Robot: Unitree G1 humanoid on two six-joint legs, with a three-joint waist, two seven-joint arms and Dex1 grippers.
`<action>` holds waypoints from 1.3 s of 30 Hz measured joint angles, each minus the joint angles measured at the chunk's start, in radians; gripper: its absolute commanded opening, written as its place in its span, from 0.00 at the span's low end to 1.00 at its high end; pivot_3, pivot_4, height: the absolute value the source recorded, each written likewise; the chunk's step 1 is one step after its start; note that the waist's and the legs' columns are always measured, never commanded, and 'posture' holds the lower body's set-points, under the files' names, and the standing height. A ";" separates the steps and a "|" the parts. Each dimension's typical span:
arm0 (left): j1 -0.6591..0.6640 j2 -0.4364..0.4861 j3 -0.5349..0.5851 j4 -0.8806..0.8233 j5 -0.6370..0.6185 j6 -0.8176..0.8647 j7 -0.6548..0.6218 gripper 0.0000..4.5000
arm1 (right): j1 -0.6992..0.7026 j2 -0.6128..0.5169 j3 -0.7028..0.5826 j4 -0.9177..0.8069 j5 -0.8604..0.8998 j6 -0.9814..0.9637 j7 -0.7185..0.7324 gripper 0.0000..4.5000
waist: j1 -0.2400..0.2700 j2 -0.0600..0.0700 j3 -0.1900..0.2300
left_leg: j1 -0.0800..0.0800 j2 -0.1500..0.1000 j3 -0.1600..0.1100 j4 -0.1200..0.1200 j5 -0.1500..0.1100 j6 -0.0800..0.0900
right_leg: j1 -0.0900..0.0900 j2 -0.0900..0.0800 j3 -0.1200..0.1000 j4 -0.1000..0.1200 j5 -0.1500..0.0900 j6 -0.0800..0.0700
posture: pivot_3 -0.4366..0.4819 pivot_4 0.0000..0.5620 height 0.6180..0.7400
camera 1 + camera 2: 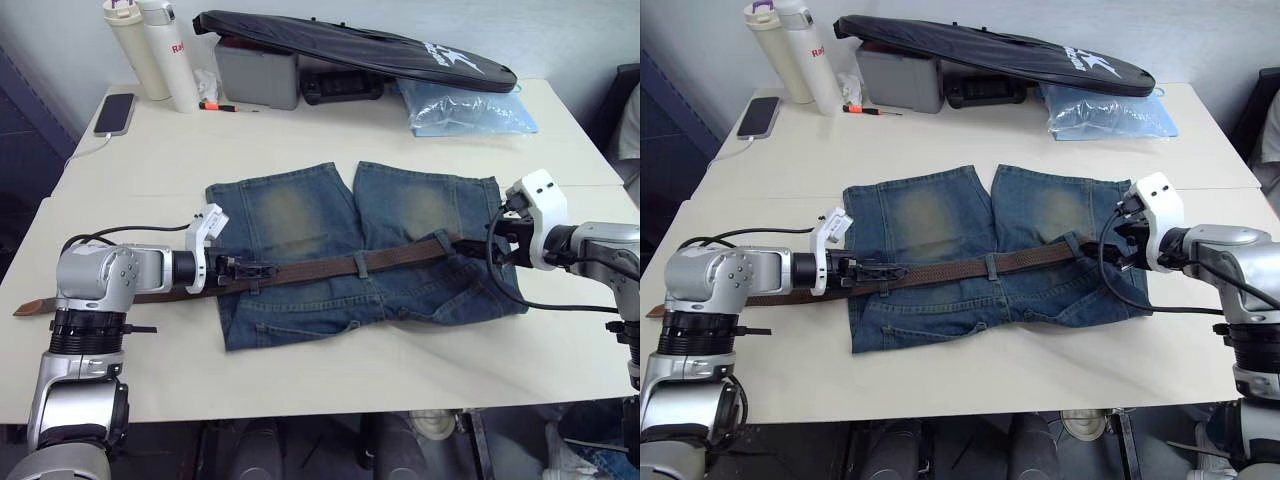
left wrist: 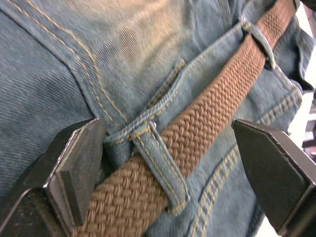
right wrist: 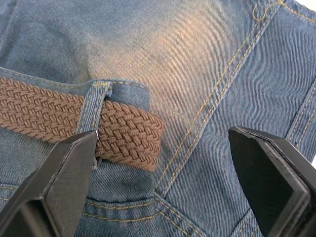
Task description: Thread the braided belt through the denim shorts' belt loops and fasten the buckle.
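Blue denim shorts (image 1: pixel 360 255) lie flat on a pale bench (image 1: pixel 330 375), with a braided belt (image 1: pixel 330 268) running across the waistband and passing under several belt loops (image 2: pixel 160 165). The left gripper (image 1: pixel 243 268) rests at the waistband's near end, its fingers (image 2: pixel 74 173) spread wide on either side of the belt, one pad touching the denim beside a loop, the other standing clear of the strap. One stretch of the belt trails past these fingers, off the shorts and along the bench behind the left arm. The right gripper (image 1: pixel 1102 250) sits at the opposite end of the waistband, its fingers (image 3: pixel 59 182) likewise wide apart and holding nothing; the belt's squared, cut tip (image 3: pixel 148 140) pokes just out of the last loop, close to one finger and well short of the other. At the back of the bench lie a long black bag (image 1: pixel 360 45), a phone (image 1: pixel 114 112) and two tall bottles (image 1: pixel 150 45).
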 measured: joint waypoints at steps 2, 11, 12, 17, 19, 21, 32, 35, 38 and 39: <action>0.002 0.008 -0.006 -0.009 -0.003 0.011 -0.012 0.99 | 0.000 0.000 0.000 0.000 0.000 0.000 0.000 1.00 | 0.000 0.000 0.000 | 0.000 0.000 0.000 0.000 0.000 0.000 | 0.000 0.000 0.000 0.000 0.000 0.000 | 0.48 0.27 0.99; 0.001 -0.002 -0.009 -0.012 -0.005 0.034 -0.017 0.64 | -0.011 0.016 0.000 0.021 -0.013 -0.033 -0.008 1.00 | 0.001 0.000 0.000 | 0.000 0.000 0.000 0.000 0.000 0.000 | 0.000 0.000 0.000 0.000 0.000 0.000 | 0.48 0.27 0.99; 0.001 -0.002 -0.008 -0.008 -0.005 0.034 -0.017 0.54 | -0.019 0.023 0.000 0.030 -0.019 -0.039 -0.011 1.00 | 0.001 0.000 0.000 | 0.000 0.000 0.000 0.000 0.000 0.000 | 0.000 0.000 0.000 0.000 0.000 0.000 | 0.48 0.27 0.99; 0.000 -0.004 -0.005 0.003 -0.006 0.033 -0.019 0.06 | -0.091 0.077 0.000 0.100 -0.026 -0.055 -0.013 1.00 | -0.001 0.000 0.000 | 0.000 0.000 0.000 0.000 0.000 0.000 | 0.000 0.000 0.000 0.000 0.000 0.000 | 0.48 0.27 0.99; 0.000 -0.009 -0.003 0.002 -0.009 0.036 -0.018 0.00 | -0.105 0.097 0.001 0.131 -0.025 -0.053 -0.003 1.00 | 0.001 0.000 0.000 | -0.001 0.000 0.000 0.000 0.000 0.000 | 0.000 0.000 0.000 0.000 0.000 0.000 | 0.48 0.27 0.99; 0.000 -0.011 0.002 0.001 -0.012 0.038 -0.017 0.00 | -0.118 0.113 0.005 0.177 -0.022 -0.037 0.013 1.00 | 0.002 0.000 0.000 | -0.001 0.000 0.000 0.000 0.000 0.000 | 0.000 0.000 0.000 -0.001 0.000 0.000 | 0.48 0.27 0.99; 0.037 0.010 -0.007 -0.082 -0.019 -0.006 -0.043 0.00 | -0.111 0.099 0.037 0.244 0.003 -0.001 0.179 0.08 | 0.000 0.000 0.000 | -0.001 0.000 0.000 -0.001 0.000 0.000 | 0.000 0.000 0.000 -0.001 0.000 0.000 | 0.48 0.27 0.99; 0.053 0.036 -0.012 -0.107 -0.022 -0.037 -0.076 0.00 | -0.072 0.069 0.050 0.209 -0.005 -0.114 0.267 0.08 | -0.001 0.000 0.000 | -0.001 0.000 0.000 -0.001 0.000 0.000 | 0.000 0.000 0.000 -0.002 0.000 0.000 | 0.48 0.27 0.99; 0.067 0.066 -0.022 -0.132 -0.026 -0.099 -0.138 0.00 | -0.024 0.047 0.050 0.147 -0.021 -0.279 0.353 0.08 | -0.001 0.000 0.000 | -0.001 0.000 0.000 -0.001 0.000 0.000 | 0.000 0.000 0.000 -0.002 0.000 0.000 | 0.48 0.27 0.99; 0.069 0.075 -0.025 -0.144 -0.027 -0.123 -0.162 0.00 | -0.002 0.036 0.050 0.122 -0.031 -0.330 0.375 0.08 | -0.001 0.000 0.000 | -0.001 0.000 0.000 -0.001 0.000 0.000 | 0.000 0.000 0.000 -0.002 0.000 0.000 | 0.48 0.27 0.99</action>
